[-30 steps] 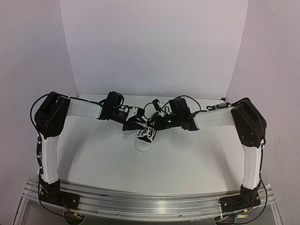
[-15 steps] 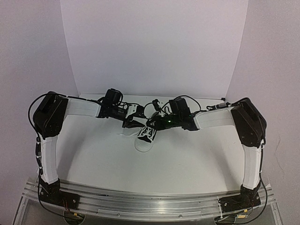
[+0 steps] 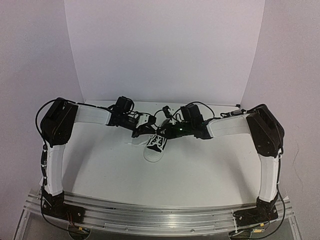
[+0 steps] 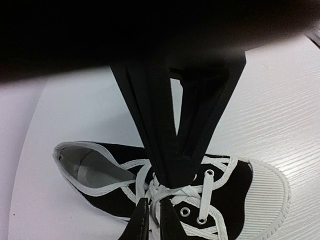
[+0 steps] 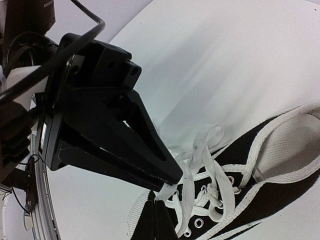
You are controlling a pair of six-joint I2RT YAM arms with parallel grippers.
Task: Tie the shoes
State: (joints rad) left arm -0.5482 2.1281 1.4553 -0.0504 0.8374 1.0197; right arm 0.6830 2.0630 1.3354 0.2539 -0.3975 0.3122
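Observation:
The black sneaker (image 3: 154, 150) with white toe cap lies mid-table, toe toward the arm bases. It also shows in the left wrist view (image 4: 240, 185) and the right wrist view (image 5: 280, 195). Its white laces (image 5: 200, 150) are bunched in loose loops over the eyelets (image 4: 210, 192). My left gripper (image 3: 142, 132) sits over the shoe's throat, its own tips (image 4: 151, 220) pinched on a lace strand. My right gripper (image 3: 161, 132) meets it tip to tip (image 5: 156, 210) and is shut on a lace end. Each gripper hides part of the knot from the other's camera.
White backdrop panels (image 3: 165, 50) wall the table at the back and sides. The aluminium rail (image 3: 160, 215) with both arm bases runs along the near edge. Black cables (image 3: 167, 112) hang over the wrists above the shoe.
The left arm has shifted slightly, first left and then back right. The right gripper stays shut over the shoe's laces, while the left has gone from partly open to nearly closed. The shoe has not moved.

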